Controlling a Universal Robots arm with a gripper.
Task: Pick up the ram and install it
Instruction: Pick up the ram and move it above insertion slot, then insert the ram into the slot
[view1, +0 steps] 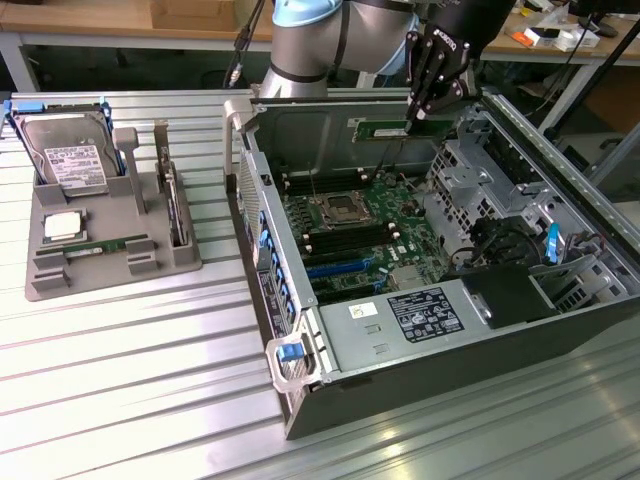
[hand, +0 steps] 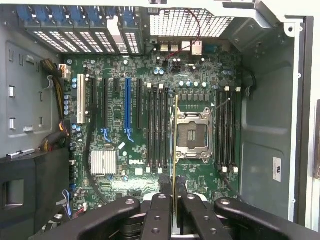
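Upper centre of the exterior view: my gripper (view1: 425, 112) is clamped on the ram (view1: 382, 127), fingers pinched together around the middle of it. Ram is level, its long side running toward the exterior view's left. It is held in the air above the open computer case (view1: 310, 135), near the far wall, clear of the motherboard (view1: 400, 235). Case lies on its side on the ribbed metal bench (view1: 130, 390), lid off. CPU socket (view1: 335, 208) sits mid-board, with black memory slots (view1: 345, 240) beside it.

Wrist view: gripper (hand: 175, 202) looks straight down at the board. Ram (hand: 175, 150) shows edge-on as a thin line between my fingers (hand: 157, 215). It runs parallel to the memory slots (hand: 157, 125), over the strip between them and the CPU socket (hand: 192, 135). Not seated in any slot.

Left of the exterior view, well apart from the case: grey tray (view1: 60, 285) holding a hard drive (view1: 72, 160), a square silver chip (view1: 62, 225) and a second green stick (view1: 100, 245).
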